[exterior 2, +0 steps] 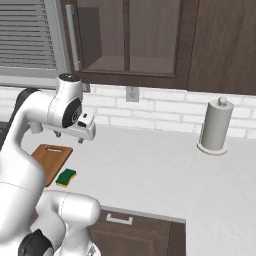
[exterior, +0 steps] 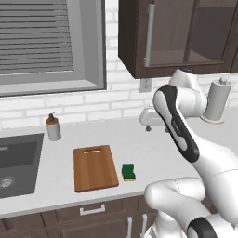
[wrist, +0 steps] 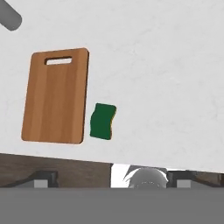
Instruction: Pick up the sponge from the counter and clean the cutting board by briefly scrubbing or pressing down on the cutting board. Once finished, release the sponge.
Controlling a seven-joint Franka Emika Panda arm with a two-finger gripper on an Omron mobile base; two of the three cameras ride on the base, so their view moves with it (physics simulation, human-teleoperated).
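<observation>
The green-and-yellow sponge [exterior: 128,171] [exterior 2: 66,177] [wrist: 103,121] lies on the light counter [exterior: 139,148] [exterior 2: 150,165] [wrist: 166,78], close to its front edge. Just left of it is the reddish-brown cutting board [exterior: 95,168] [exterior 2: 50,160] [wrist: 56,96], lying flat with its handle slot toward the wall. A narrow gap separates sponge and board. My gripper [exterior: 157,129] [exterior 2: 69,137] [wrist: 111,177] hangs well above the counter, behind and to the right of the sponge. It is open, fingertips wide apart, with nothing between them.
A soap dispenser [exterior: 53,127] [wrist: 9,17] stands near the wall left of the board, beside the dark sink [exterior: 16,162]. A paper towel holder [exterior: 217,100] [exterior 2: 215,125] stands at the right by the wall. Dark wall cabinets [exterior: 176,37] hang overhead.
</observation>
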